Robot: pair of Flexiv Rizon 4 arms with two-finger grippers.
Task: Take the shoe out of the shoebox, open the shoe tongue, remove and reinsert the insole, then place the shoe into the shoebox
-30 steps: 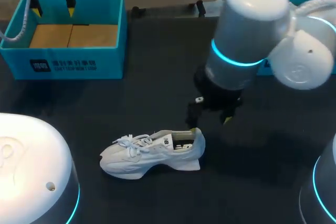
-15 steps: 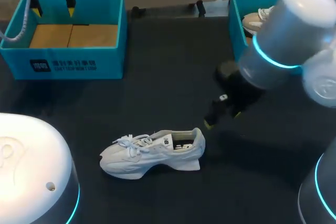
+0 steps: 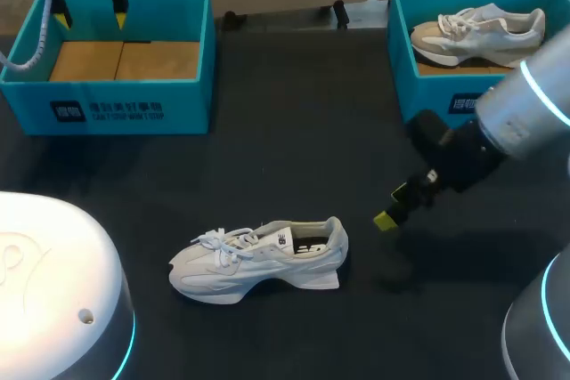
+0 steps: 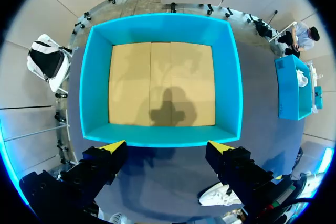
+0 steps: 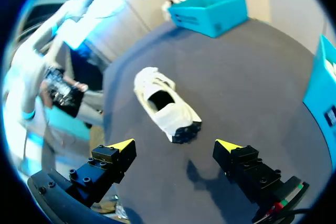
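Observation:
A white shoe [image 3: 258, 260] lies on its sole on the black table, toe to the left, laces done up. In the right wrist view the shoe [image 5: 165, 103] sits ahead of the fingers with its heel toward them. My right gripper [image 3: 393, 206] hangs open just right of the heel, apart from it, with nothing between its tips [image 5: 175, 145]. Far to the back left, my left gripper [image 3: 89, 11] is open above the teal shoebox [image 3: 134, 109]. That shoebox [image 4: 157, 24] holds only its cardboard floor beneath the gripper [image 4: 167, 146].
A second teal box [image 3: 445, 95] at the back right holds another pale shoe [image 3: 476, 28]. Its corner [image 5: 325, 93] shows beside my right gripper. Bare table lies between the two boxes and around the shoe.
My right arm has pulled away from the shoe's heel to the right, uncovering the back right box. The shoe and the left arm have stayed put.

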